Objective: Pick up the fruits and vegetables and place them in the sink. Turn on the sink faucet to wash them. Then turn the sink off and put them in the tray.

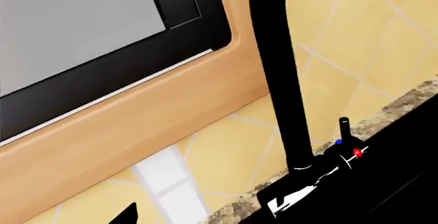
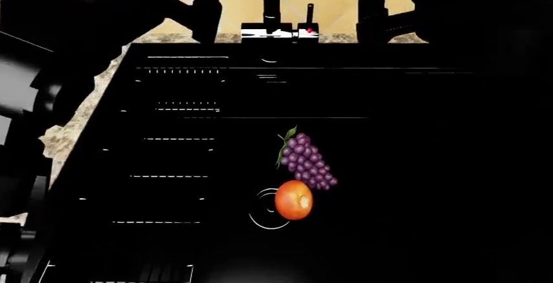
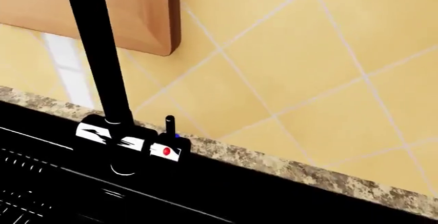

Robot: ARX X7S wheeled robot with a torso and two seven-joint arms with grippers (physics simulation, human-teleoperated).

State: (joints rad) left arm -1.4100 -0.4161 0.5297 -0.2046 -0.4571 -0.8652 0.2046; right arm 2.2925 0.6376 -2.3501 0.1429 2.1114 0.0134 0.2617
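Fruit [image 2: 294,200] and grapes [image 2: 307,160] lie in the sink [image 2: 415,166] for washing; both grippers flank the faucet [image 2: 271,1] at the back edge, their opening hidden.

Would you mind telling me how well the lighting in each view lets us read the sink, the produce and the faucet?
Head view: the sink is nearly pure black, only thin white glints tracing its ridges, while the grape bunch and orange-red fruit stand out brightly; both arms are mere silhouettes. Left wrist view: the faucet is a flat black shape against evenly lit tiles. Right wrist view: sharp, with glare on the chrome base.
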